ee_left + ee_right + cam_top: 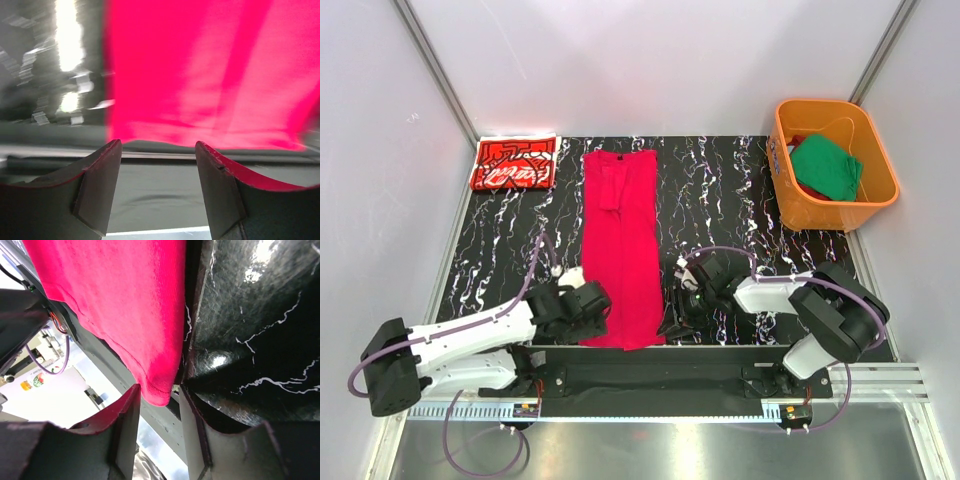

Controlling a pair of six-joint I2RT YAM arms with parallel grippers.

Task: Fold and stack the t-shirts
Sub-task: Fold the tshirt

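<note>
Down at the near bench (pixel 720 200) edge, left fingers (pixel 97 175) stand released (nothing between them); right fingers (pixel 125 430) straddle the crimson t-shirt (pixel 115 300) corner, unclenched.

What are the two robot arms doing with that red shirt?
They are folding t-shirts. A crimson shirt lies in a long strip on the table. The left gripper is open at its near edge, holding nothing. The right gripper straddles the near right corner; whether it pinches the cloth is unclear. A printed red shirt lies folded at the far left, and a green shirt sits in the orange tub.
</note>
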